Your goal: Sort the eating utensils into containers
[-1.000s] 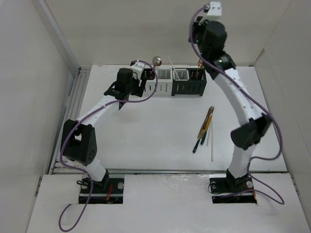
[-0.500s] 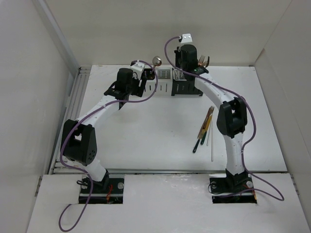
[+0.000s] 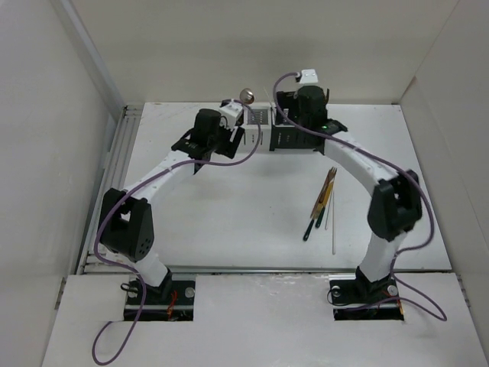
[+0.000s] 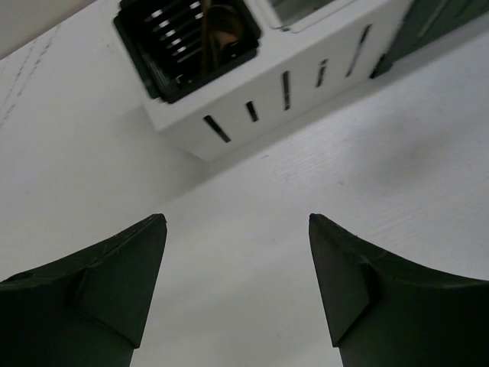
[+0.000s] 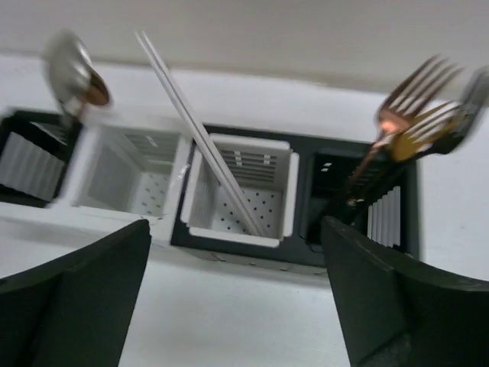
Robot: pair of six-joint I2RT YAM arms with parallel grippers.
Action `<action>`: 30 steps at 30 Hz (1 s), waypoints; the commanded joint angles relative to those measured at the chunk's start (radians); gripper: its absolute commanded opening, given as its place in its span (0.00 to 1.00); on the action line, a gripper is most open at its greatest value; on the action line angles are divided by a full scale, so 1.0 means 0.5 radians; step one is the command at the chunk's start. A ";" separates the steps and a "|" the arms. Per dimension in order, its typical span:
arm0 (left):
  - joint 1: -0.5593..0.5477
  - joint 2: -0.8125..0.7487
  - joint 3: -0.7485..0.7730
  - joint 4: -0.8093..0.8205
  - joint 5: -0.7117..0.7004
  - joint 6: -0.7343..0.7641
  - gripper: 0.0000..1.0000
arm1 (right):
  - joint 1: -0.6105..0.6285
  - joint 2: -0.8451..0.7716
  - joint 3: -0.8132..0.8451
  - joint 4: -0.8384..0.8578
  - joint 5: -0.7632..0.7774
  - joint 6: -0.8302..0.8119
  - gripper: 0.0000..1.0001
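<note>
The containers (image 3: 276,136) stand in a joined row at the back of the table. In the right wrist view the right black holder (image 5: 359,202) holds copper and gold forks (image 5: 412,115). A pair of white chopsticks (image 5: 200,130) leans in the white holder (image 5: 244,195) beside it, and a spoon (image 5: 76,75) stands in the far left holder. My right gripper (image 5: 237,306) hangs open in front of the row, empty. My left gripper (image 4: 237,260) is open and empty over bare table, near the row's left end (image 4: 229,115). Several more utensils (image 3: 322,200) lie on the table.
Two white chopsticks lie beside the loose utensils at mid right. White walls close in the table on the left, back and right. A metal rail (image 3: 122,160) runs along the left edge.
My right arm swung down from high behind the row to just over it, and its jaws opened, leaving a fork in the right black holder. The left arm shifted slightly right.
</note>
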 commanded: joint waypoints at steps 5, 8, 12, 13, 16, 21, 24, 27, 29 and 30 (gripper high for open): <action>-0.336 0.145 0.480 -0.257 0.104 0.115 0.73 | -0.112 -0.876 -0.343 -0.509 0.099 0.341 1.00; -0.520 0.298 0.622 -0.367 0.147 0.070 0.73 | -0.236 -1.024 -0.564 -0.820 -0.054 0.572 0.53; -0.655 0.436 0.806 -0.496 0.165 -0.087 0.73 | -0.361 -1.208 -1.006 -1.097 -0.152 0.735 0.36; -0.677 0.436 0.806 -0.515 0.165 -0.197 0.73 | -0.362 -1.229 -1.144 -1.140 -0.152 0.765 0.44; -0.677 0.406 0.767 -0.539 0.107 -0.320 0.71 | -0.450 -1.248 -1.292 -1.223 -0.152 0.784 0.57; -0.677 0.201 0.546 -0.558 -0.043 -0.327 0.71 | -0.524 -1.242 -1.360 -1.263 -0.201 0.710 0.61; -0.677 0.121 0.411 -0.558 -0.065 -0.302 0.71 | -0.524 -1.101 -1.360 -1.263 -0.293 0.689 0.58; -0.656 0.022 0.343 -0.558 -0.120 -0.232 0.71 | -0.524 -0.957 -1.342 -1.263 -0.294 0.667 0.46; -0.600 -0.021 0.324 -0.533 -0.199 -0.213 0.71 | -0.524 -0.819 -1.363 -1.263 -0.294 0.667 0.37; -0.567 -0.021 0.303 -0.533 -0.200 -0.213 0.71 | -0.524 -0.782 -1.363 -1.263 -0.294 0.667 0.37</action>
